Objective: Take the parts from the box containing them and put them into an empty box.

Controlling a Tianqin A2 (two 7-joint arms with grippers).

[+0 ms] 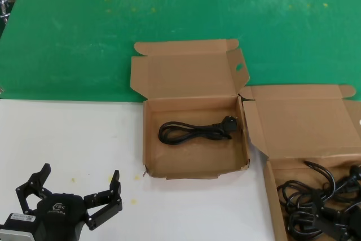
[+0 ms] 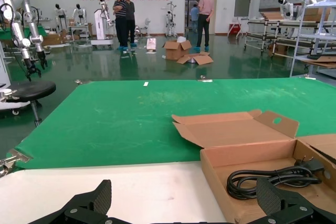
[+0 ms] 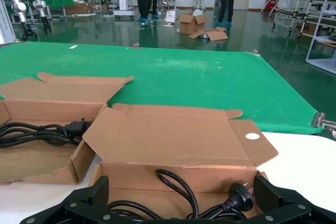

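Observation:
The box with the parts (image 1: 272, 196) lies at the table's near right, its lid (image 3: 173, 140) folded back, and holds a tangle of black power cords (image 1: 318, 207). A plug (image 3: 239, 196) and a cable loop show between the open fingers of my right gripper (image 3: 179, 190), which hovers at that box's near edge and is partly in the head view. The middle box (image 1: 148, 139), with an oval hole in its lid tab (image 1: 239, 66), holds one coiled cord (image 1: 194, 130). My left gripper (image 1: 80, 172) stands open over the white table at the near left, apart from both boxes.
Green mat (image 1: 169, 15) covers the far half of the table, white surface (image 1: 73, 134) the near half. The two boxes sit side by side with corners almost touching. In the hall beyond the table are people (image 2: 122, 11), other robots and loose cartons (image 2: 186, 53).

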